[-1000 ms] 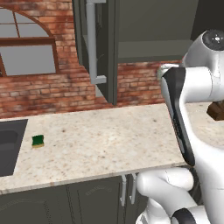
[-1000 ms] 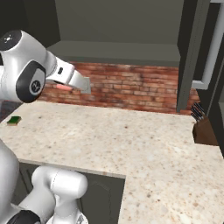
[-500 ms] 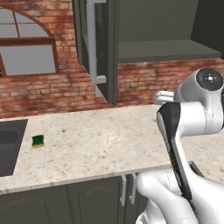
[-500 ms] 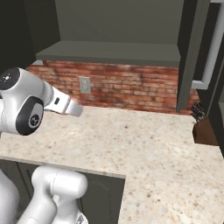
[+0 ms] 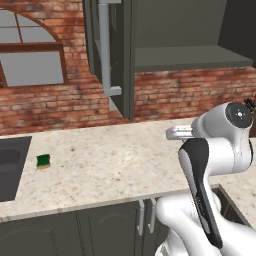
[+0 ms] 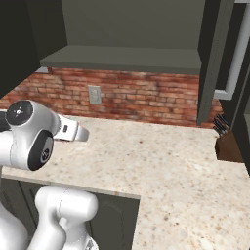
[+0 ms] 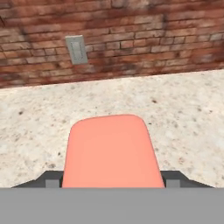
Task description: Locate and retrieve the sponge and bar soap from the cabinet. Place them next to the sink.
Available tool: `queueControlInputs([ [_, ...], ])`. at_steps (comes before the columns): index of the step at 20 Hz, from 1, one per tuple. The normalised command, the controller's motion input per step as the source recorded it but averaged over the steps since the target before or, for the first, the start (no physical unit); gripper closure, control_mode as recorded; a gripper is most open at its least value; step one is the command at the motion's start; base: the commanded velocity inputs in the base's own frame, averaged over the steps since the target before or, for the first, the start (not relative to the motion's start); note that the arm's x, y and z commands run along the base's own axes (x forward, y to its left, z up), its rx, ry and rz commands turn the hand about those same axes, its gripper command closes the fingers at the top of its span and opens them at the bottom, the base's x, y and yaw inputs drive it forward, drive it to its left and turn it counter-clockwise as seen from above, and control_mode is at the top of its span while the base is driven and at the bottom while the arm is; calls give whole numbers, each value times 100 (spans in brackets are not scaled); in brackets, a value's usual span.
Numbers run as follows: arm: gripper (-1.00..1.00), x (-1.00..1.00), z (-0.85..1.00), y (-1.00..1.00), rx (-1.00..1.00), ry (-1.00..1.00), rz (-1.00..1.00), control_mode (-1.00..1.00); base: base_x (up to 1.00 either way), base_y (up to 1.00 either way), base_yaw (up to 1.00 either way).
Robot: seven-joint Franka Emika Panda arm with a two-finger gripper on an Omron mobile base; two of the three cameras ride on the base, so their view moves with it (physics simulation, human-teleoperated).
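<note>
Hand (image 7: 113,183) around bar soap (image 7: 111,151), above counter (image 7: 183,118)

You will find no legible text, label, brand, number or sign in any view. The bar soap (image 7: 111,151), the sponge (image 5: 43,160), the cabinet (image 5: 120,55), the brick wall (image 7: 131,35) and its wall plate (image 7: 76,49) all carry no markings.
</note>
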Motion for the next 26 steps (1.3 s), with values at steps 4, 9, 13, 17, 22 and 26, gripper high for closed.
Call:
queueControlInputs([
  [4,100,-16,-33,50,-2,0,23,-100,0,0,0],
  [9,100,-19,-36,55,-2,1,22,-100,0,0,0],
  [13,100,-20,-38,57,-2,0,23,-100,0,0,0],
  [17,100,-19,-32,64,-4,0,23,-100,0,0,0],
  [22,100,-2,-24,76,-7,-2,14,-100,0,0,0],
  [26,100,0,-20,72,-6,-5,1,-100,0,0,0],
])
